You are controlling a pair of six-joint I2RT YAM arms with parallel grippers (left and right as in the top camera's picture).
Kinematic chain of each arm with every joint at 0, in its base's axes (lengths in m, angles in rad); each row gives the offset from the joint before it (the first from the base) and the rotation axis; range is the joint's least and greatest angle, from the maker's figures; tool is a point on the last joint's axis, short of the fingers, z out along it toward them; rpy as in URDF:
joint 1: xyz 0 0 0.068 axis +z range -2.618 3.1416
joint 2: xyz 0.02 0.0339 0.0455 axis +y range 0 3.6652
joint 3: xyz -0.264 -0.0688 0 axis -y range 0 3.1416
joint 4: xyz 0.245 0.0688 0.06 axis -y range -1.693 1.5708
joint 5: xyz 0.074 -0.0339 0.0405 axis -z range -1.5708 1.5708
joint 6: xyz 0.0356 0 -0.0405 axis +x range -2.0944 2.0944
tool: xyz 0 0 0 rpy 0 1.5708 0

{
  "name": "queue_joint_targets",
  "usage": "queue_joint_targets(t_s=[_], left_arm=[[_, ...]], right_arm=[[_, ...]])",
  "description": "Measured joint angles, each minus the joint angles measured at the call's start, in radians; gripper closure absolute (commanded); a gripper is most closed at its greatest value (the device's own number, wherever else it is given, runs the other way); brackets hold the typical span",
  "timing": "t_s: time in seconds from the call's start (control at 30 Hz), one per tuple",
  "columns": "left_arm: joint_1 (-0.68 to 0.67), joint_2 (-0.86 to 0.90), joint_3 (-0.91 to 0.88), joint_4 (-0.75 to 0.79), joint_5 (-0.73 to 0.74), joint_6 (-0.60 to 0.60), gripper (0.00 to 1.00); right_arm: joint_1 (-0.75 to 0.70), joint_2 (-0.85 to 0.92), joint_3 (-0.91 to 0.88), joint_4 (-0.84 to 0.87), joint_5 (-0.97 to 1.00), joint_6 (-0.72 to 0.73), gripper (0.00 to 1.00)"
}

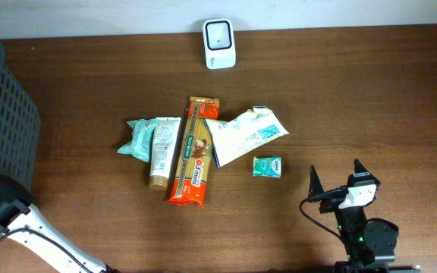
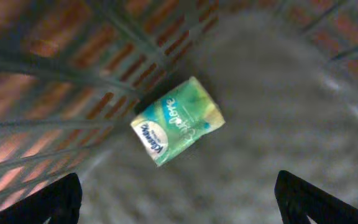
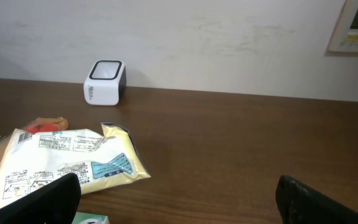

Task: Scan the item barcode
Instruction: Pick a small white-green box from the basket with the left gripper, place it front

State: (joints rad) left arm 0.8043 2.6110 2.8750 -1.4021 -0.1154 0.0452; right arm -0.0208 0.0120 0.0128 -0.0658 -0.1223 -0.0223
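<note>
When you look from overhead, the right gripper [image 1: 335, 173] sits at the near right of the table with its fingers spread wide and nothing between them. The scanner [image 1: 219, 43] is well apart, up at the far edge. The left arm [image 1: 6, 214] is down by the basket [image 1: 2, 114], and I can't make out its fingers there.

Left wrist view: the left gripper [image 2: 182, 205] is spread wide too and empty, hanging over a green tissue pack [image 2: 178, 121] that lies flat on the basket floor, not touching it. The pack's long axis runs diagonally, lower left to upper right.

Right wrist view: fingers apart over bare wood, a white pouch [image 3: 67, 158] ahead-left, and the scanner by the wall beyond it.
</note>
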Motion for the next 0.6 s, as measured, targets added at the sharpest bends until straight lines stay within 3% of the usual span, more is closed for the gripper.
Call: queue_joint_targets(t_s=[0.1, 0.27, 0.6], left_arm=[[-0.002, 0.105, -0.004, 0.08, 0.0, 0.044, 0.03], [-0.008, 0.113, -0.003, 0.186, 0.041, 0.106, 0.06], [-0.02, 0.126, 0.015, 0.131, 0.129, 0.175, 0.12]], right_arm=[[0.0, 0.0, 0.0, 0.0, 0.0, -0.001, 0.01], [0.0, 0.0, 0.0, 0.0, 0.0, 0.0, 0.01], [0.0, 0.0, 0.0, 0.0, 0.0, 0.0, 0.01]])
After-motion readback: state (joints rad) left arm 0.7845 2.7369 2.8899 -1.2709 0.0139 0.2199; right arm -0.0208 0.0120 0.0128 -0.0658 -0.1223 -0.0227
